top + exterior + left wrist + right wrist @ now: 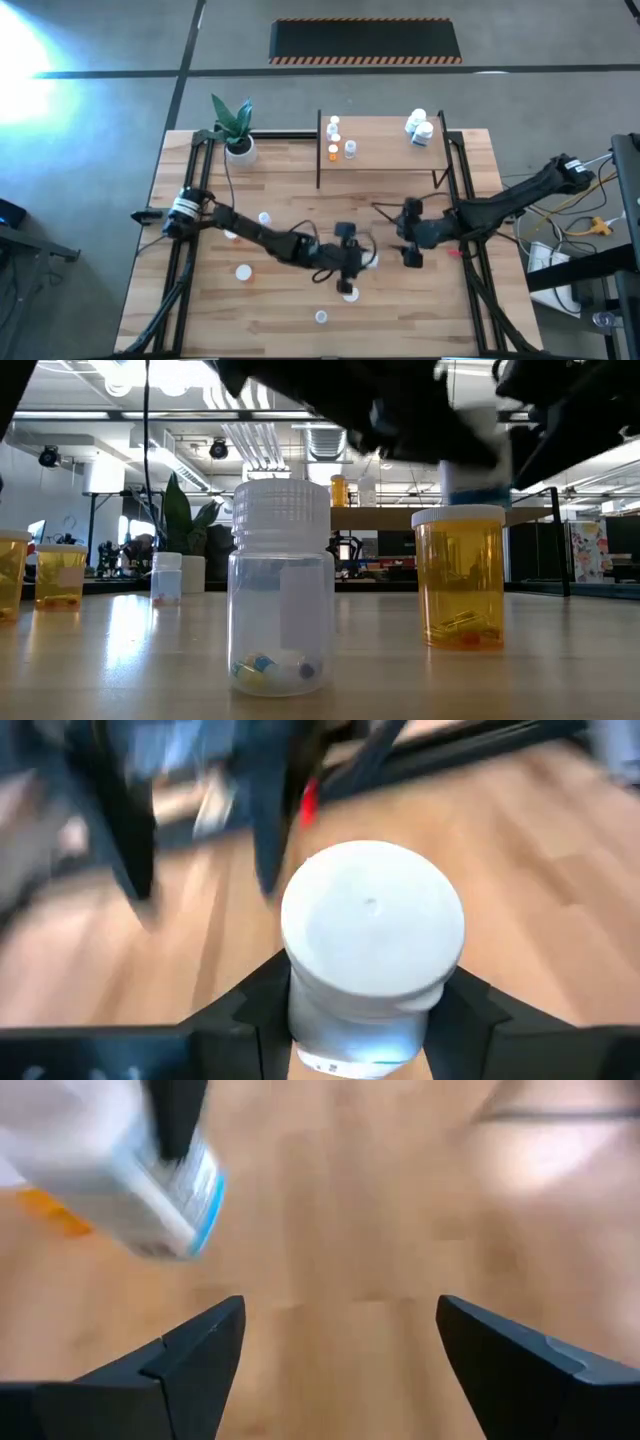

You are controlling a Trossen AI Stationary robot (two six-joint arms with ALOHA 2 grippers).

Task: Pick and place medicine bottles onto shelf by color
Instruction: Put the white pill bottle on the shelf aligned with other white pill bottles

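Observation:
My left gripper [352, 262] is at the table's middle, shut on a white bottle [372, 935] with a white cap and a blue-edged label. This bottle also shows in the right wrist view [130, 1190]. My right gripper [410, 250] is just to its right, open and empty [340, 1330], over bare wood. The shelf [385, 165] stands at the far edge and holds orange bottles [334, 152], a clear one [350, 148] and white ones [420, 128]. A clear bottle [280, 590] and an orange bottle [460, 575] stand upright on the table near the front. My left gripper pinches the white bottle's body just below the cap [312, 1032] between its two fingers, one on each side. The cap's top [372, 910] faces the wrist camera. The bottle appears lifted off the table [470, 485]; its underside is hidden.
More bottles stand on the table's left and near parts [264, 217], [243, 271], [320, 317]. A potted plant [238, 140] stands at the far left, beside the shelf. Black frame rails [470, 260] run along both table sides.

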